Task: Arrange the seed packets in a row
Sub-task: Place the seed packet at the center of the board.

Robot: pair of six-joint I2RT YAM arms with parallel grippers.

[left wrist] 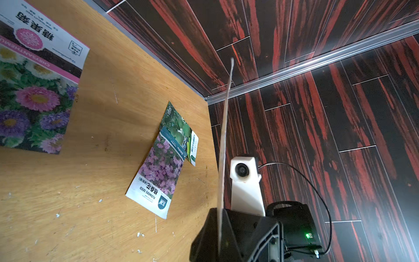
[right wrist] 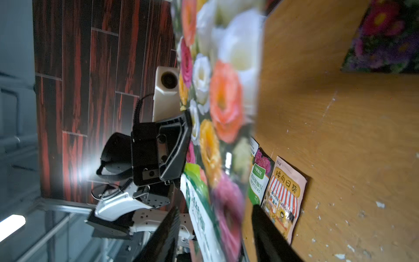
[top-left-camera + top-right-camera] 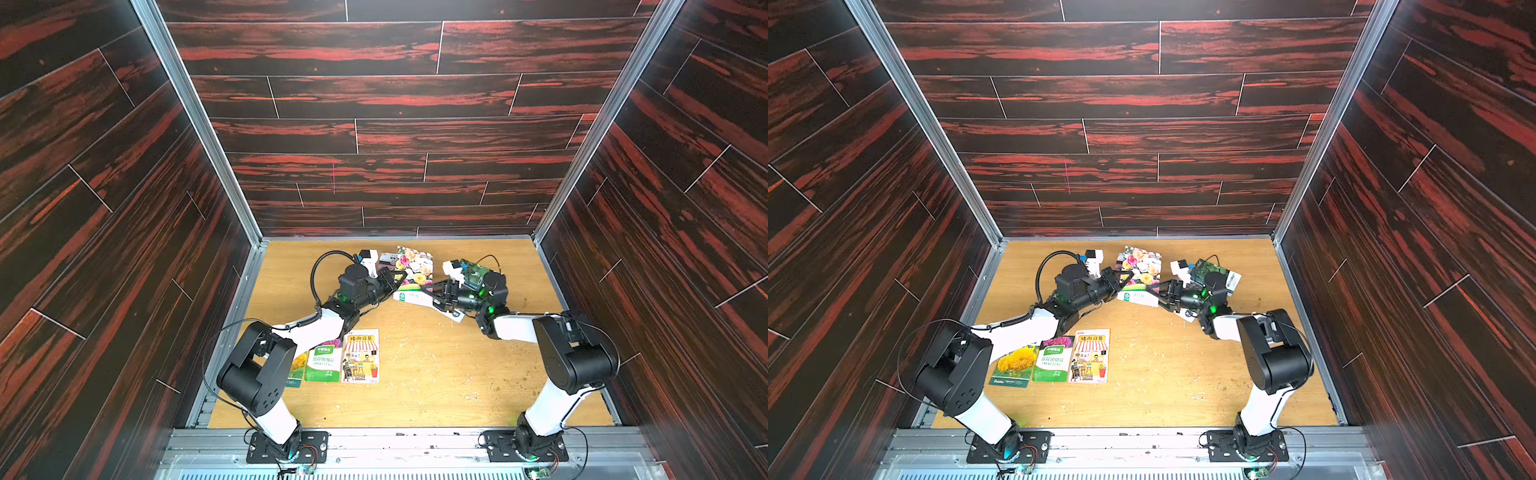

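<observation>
My left gripper [image 3: 397,279] is shut on the side edge of a seed packet printed with roses [image 3: 415,266] and holds it up off the table; in the left wrist view that packet [image 1: 224,147] is edge-on between the jaws. My right gripper [image 2: 217,236] is open, and its fingers [image 2: 267,236] straddle the packet's white and green label end [image 2: 199,217] with gaps on both sides. Three seed packets lie side by side at the front left: sunflower [image 3: 1013,365], green [image 3: 1054,359] and cartoon shop [image 3: 1090,355].
A chrysanthemum packet [image 1: 34,90] lies on the wooden table [image 3: 436,374] near the back wall. A purple-flower packet [image 1: 163,165] overlaps a green-leaf packet [image 1: 181,129] under my right arm. Dark panelled walls [image 3: 124,249] close in the back and both sides.
</observation>
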